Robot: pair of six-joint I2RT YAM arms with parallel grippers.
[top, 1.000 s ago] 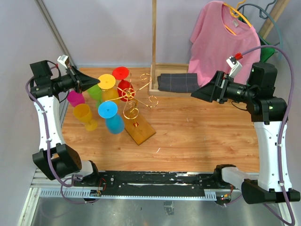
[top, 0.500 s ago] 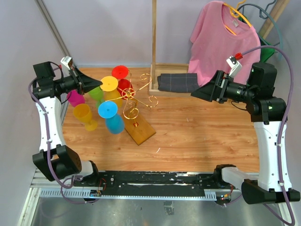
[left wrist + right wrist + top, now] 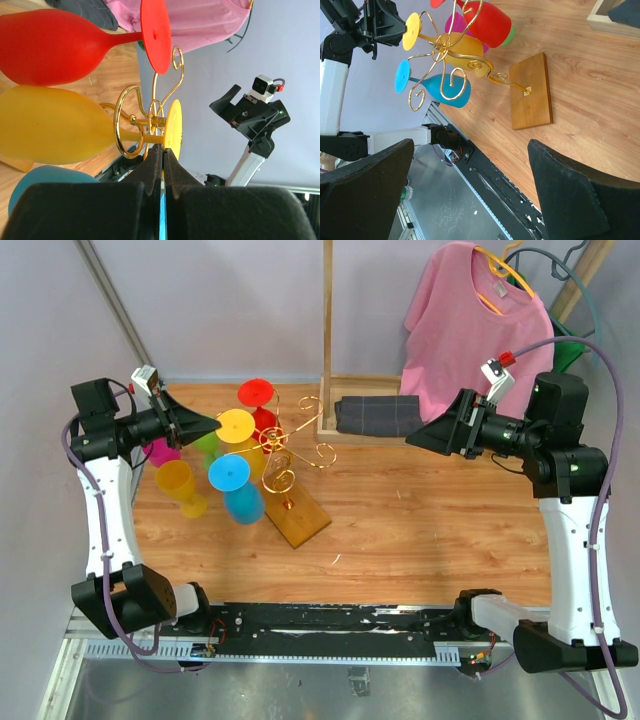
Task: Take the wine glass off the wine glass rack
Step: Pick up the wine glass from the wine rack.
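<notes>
just beyond the shut left end effector (image 3: 161, 152), yellow wine glass (image 3: 55, 131), hung on wine glass rack (image 3: 150, 117)

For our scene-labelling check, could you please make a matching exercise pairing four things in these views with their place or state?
Things:
1. yellow plastic wine glass
2. orange plastic wine glass
3. pink cotton T-shirt
4. right end effector

Places or states:
A. open, held above the wooden table
B. draped on a hanger, back right
C. hanging inverted on the gold wire wine glass rack
D. standing on the table, left of the rack

Pairs: 1-C, 2-D, 3-B, 4-A
</notes>
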